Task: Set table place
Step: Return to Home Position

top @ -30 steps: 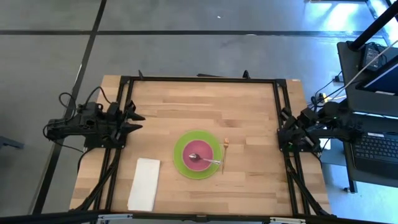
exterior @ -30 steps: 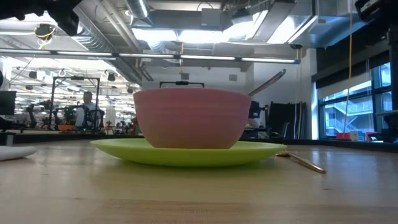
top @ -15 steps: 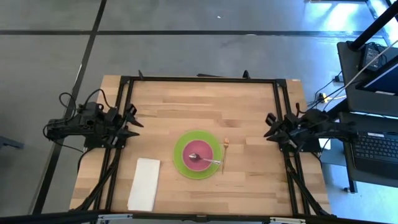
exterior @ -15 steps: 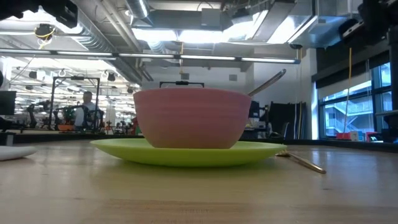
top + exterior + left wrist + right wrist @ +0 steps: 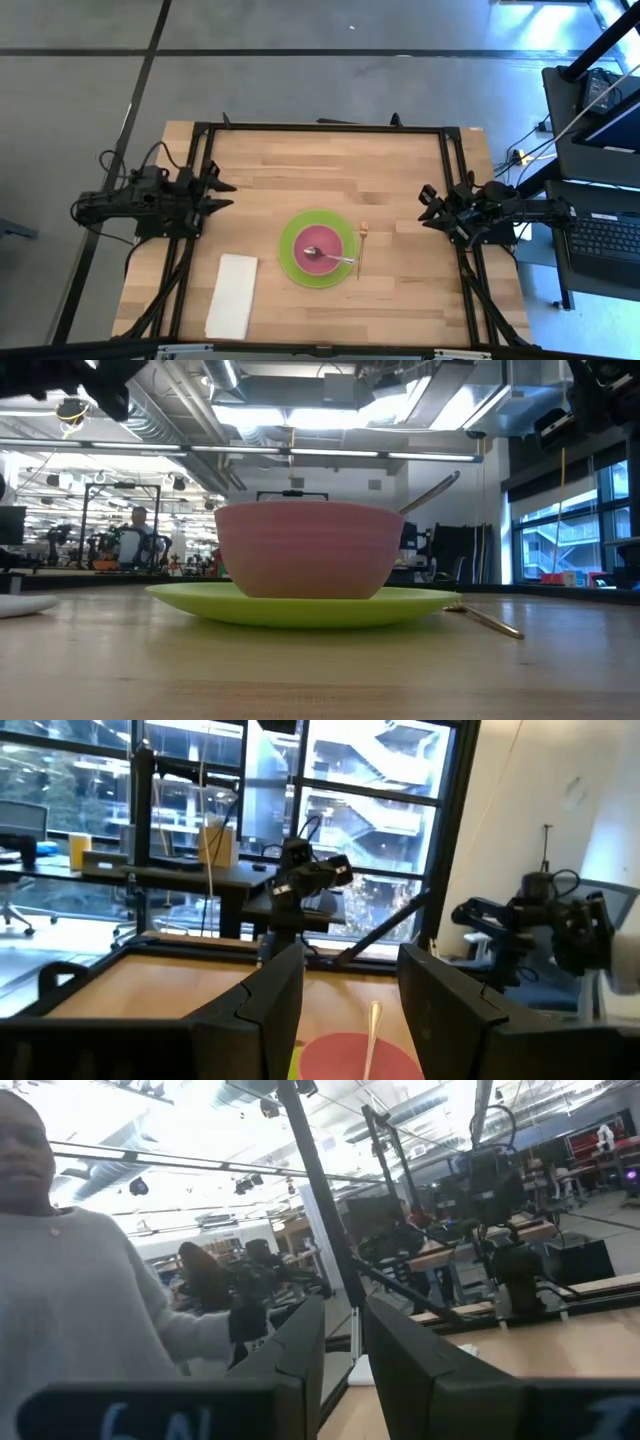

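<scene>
A lime-green plate [image 5: 293,262] lies on the plank table [image 5: 300,165] near its middle. A pink bowl [image 5: 322,238] stands on it, and a silver spoon [image 5: 338,259] rests in the bowl with its handle over the rim toward the right. A slim gold-tipped utensil [image 5: 361,247] lies on the table just right of the plate. My left gripper [image 5: 226,196] is open and empty over the table's left edge. My right gripper [image 5: 424,206] is open and empty over the right side, apart from the utensil. The bowl [image 5: 355,1055] shows between my left fingers, farther off.
A white folded napkin [image 5: 232,295] lies at the near left of the table. The black frame [image 5: 320,127] edges the tabletop. A person in a grey top [image 5: 90,1300] shows in the right wrist view. In the low view the plate [image 5: 305,603] and bowl [image 5: 308,550] fill the middle.
My right gripper has swung out from the table's right edge toward the left, coming over the tabletop toward the plate, and has turned to point that way. The plate, bowl, spoon and utensil have stayed where they were.
</scene>
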